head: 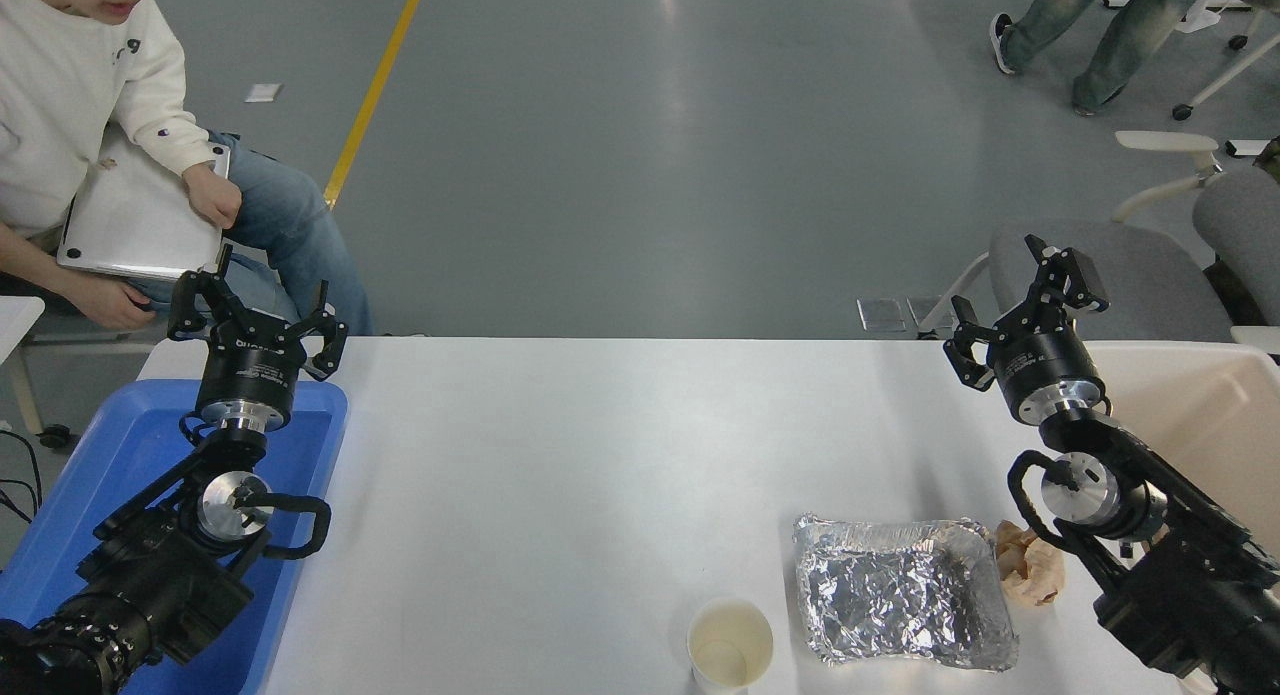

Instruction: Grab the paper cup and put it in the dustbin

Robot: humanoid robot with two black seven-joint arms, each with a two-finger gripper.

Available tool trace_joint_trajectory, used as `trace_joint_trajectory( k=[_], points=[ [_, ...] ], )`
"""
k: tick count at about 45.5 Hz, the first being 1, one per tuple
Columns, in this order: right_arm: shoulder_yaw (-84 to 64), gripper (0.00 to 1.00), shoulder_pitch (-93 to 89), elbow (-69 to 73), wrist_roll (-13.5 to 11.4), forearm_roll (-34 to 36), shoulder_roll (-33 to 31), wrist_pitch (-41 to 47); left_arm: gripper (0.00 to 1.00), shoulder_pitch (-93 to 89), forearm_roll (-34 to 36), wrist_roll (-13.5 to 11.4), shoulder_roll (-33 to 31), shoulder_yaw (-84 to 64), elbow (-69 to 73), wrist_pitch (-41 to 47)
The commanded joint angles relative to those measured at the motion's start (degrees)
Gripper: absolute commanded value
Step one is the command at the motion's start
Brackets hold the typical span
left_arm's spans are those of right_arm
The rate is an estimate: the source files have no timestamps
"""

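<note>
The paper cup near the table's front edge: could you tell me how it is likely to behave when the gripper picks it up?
The paper cup stands upright and looks empty, so it is probably very light and may tip or slide if nudged. Its thin paper wall would likely crush under a hard squeeze, though the rolled rim should stiffen the top. The right gripper, open, is well away from it.

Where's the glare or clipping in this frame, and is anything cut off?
Head view: foil tray glints without blowing out; white table bright, soft shadows only; paper cup cropped by the bottom edge; dustbin cropped at right; floor shows pale reflections.
</note>
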Motion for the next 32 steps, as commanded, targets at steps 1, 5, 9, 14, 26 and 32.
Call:
trace_joint_trajectory(
  k=[1,5,9,14,26,32],
  points=[
    [0.3,1.00,-0.1,0.0,0.1,0.0,-0.2,-0.1,0.99,0.0,0.0,-0.1,0.0,0.0,0.0,0.0],
    [0.2,1.00,-0.1,0.0,0.2,0.0,-0.1,-0.1,0.99,0.0,0.0,0.0,0.0,0.0,0.0,0.0],
    [0.3,1.00,-0.1,0.0,0.2,0.0,-0.1,-0.1,0.99,0.0,0.0,-0.1,0.0,0.0,0.0,0.0],
    [0.2,1.00,0.0,0.1,0.3,0.0,-0.1,-0.1,0.99,0.0,0.0,-0.1,0.0,0.0,0.0,0.0],
    [-0.1,1.00,0.0,0.0,0.1,0.5,-0.1,0.1,0.99,0.0,0.0,-0.1,0.0,0.0,0.0,0.0],
    [-0.2,1.00,0.2,0.0,0.1,2.6,0.0,0.1,0.99,0.0,0.0,0.0,0.0,0.0,0.0,0.0]
  ],
)
